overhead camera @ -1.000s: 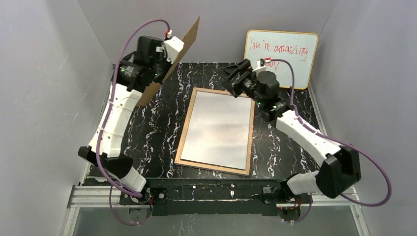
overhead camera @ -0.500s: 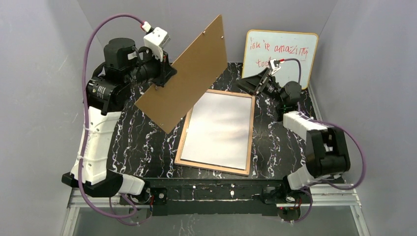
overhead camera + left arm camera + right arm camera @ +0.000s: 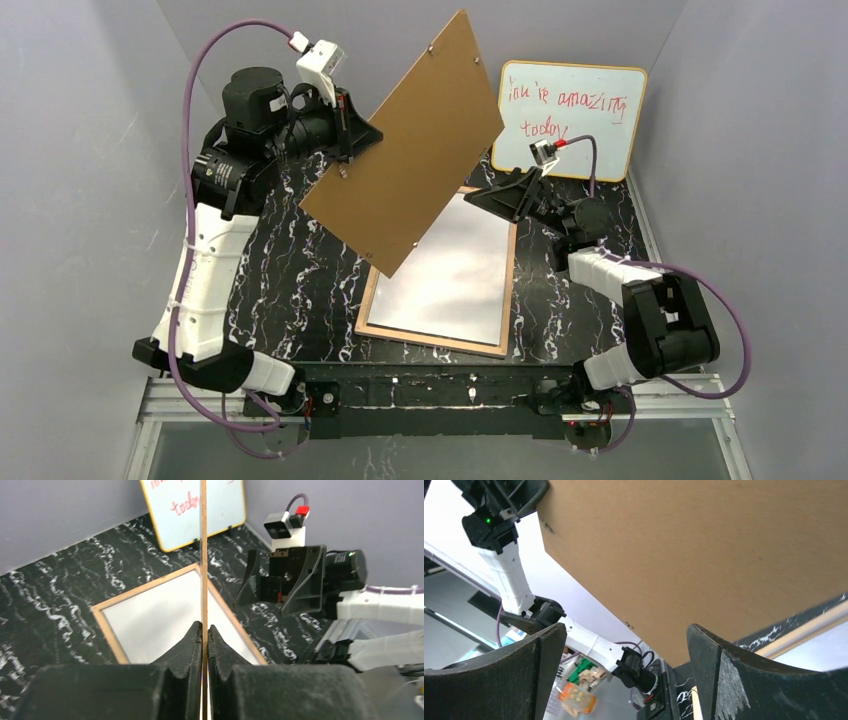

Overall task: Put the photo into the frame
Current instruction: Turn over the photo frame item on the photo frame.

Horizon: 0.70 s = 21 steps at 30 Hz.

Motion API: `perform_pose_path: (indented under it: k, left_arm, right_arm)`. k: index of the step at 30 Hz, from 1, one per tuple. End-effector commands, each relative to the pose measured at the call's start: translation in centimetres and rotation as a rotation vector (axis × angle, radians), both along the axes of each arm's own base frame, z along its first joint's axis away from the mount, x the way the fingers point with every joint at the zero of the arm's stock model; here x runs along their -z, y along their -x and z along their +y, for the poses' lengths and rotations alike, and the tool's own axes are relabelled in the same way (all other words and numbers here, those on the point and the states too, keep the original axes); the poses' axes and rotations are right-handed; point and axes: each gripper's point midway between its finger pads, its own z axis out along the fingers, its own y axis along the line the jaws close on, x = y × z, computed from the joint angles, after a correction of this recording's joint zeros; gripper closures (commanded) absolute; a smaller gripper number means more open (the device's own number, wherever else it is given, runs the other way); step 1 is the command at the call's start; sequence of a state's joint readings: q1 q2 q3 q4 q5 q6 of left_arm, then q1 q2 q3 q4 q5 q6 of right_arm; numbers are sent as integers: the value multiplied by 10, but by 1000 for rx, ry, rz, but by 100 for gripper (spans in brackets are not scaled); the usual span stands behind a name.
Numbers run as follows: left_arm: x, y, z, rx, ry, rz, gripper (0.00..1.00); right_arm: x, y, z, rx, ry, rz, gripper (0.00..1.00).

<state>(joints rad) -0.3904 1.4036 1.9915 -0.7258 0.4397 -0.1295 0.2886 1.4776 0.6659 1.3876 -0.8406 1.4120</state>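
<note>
**Frame** (image 3: 430,341): lies flat at the centre of the black, white-veined desk (image 3: 300,270), tan wood rim upward. The rim encloses a pale sheet (image 3: 450,285). Whether that sheet is the photo turned face down or the clear pane under glare cannot be told.

**Backing board** (image 3: 410,140): plain brown, held tilted in the air above the far left part of the frame and apart from it. From overhead it hides the frame's far left corner. A few small dark fittings sit near its edges, too small to identify.

**Left gripper** (image 3: 345,160): jaws pressed together on the board's left edge. Its own camera sees the board edge-on, as a thin vertical line between the two fingers.

**Right gripper** (image 3: 490,195): jaws spread wide, holding nothing. It hangs near the frame's far right corner, just beside the board's lower edge. Its camera is filled mostly by the brown board, with a strip of frame rim at lower right.

**Whiteboard** (image 3: 590,100): orange-rimmed, propped against the back wall at the far right. Red handwriting reads "amazing" and, below it, "today". The first word looks like "you're" but is scrawled. In the left wrist view the picture's top edge cuts off the whiteboard and the brown board splits it.
</note>
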Motion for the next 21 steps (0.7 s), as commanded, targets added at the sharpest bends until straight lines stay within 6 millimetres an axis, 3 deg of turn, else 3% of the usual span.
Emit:
perform_pose_path:
  k: [1,11,15,17,21]
  left_arm:
    - [-75,20,-14,93,205,-135,100]
    - [-96,30,-16,114,289,-166,100]
    - [-100,32,-15,114,289,-183,100]
    - [-102,34,-14,114,291,-190,100]
    - [-99,35,-15,118,294,-176,100]
  right_arm:
    - [-17,-8,-1,78,6,-151,1]
    - [-9,-25,-10,223,22,-107,1]
    - [0,-45,-21,365,143,-52,4]
    - [-6,-48,-27,416,184,-84,4]
    - [-29,-42,-31,426,105,-146,4]
